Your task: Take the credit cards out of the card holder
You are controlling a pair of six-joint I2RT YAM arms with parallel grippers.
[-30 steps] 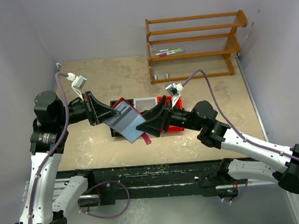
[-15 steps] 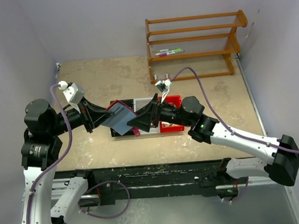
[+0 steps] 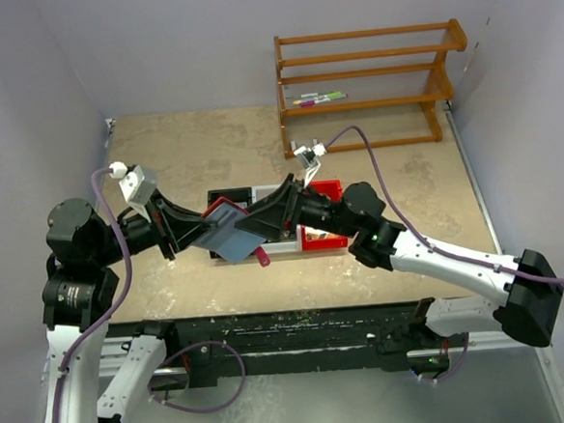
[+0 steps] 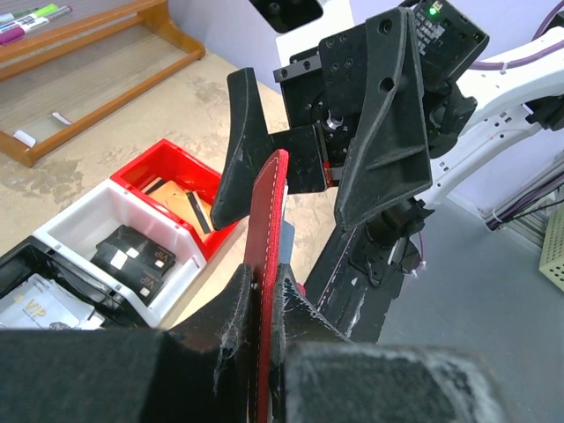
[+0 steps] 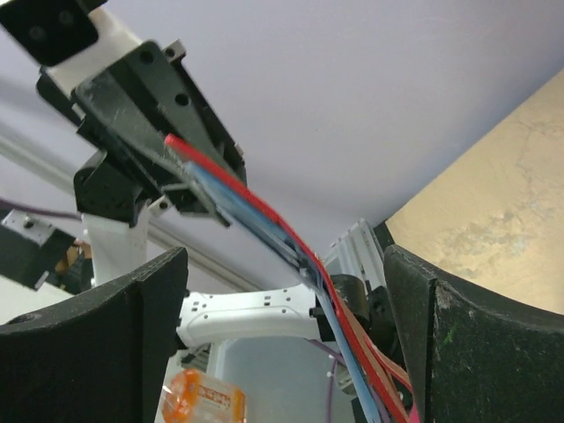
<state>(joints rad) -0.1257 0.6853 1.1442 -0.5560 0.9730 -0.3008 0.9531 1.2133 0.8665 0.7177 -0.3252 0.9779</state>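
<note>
My left gripper [image 3: 204, 231] is shut on the maroon card holder [image 3: 230, 232] and holds it open in the air over the row of bins, blue-grey sleeves up and the red strap tab [image 3: 263, 258] hanging. In the left wrist view the holder [image 4: 272, 220] stands edge-on, clamped between my fingers [image 4: 236, 308]. My right gripper [image 3: 261, 220] is open, its jaws on either side of the holder's free edge. In the right wrist view the holder [image 5: 264, 216] runs between the spread fingers [image 5: 97, 344]. Loose credit cards lie in the bins: black ones [image 4: 132, 256], a silver one [image 4: 40, 304].
A black bin [image 3: 225, 198], a white bin [image 4: 88, 225] and a red bin [image 4: 163, 163] stand in a row mid-table under the grippers. A wooden rack [image 3: 365, 89] with markers stands at the back right. Walls close in the left, right and far sides.
My right gripper has moved left and up to the holder, its open jaws now straddling the free edge. My left gripper has drawn back left slightly, still gripping the holder.
</note>
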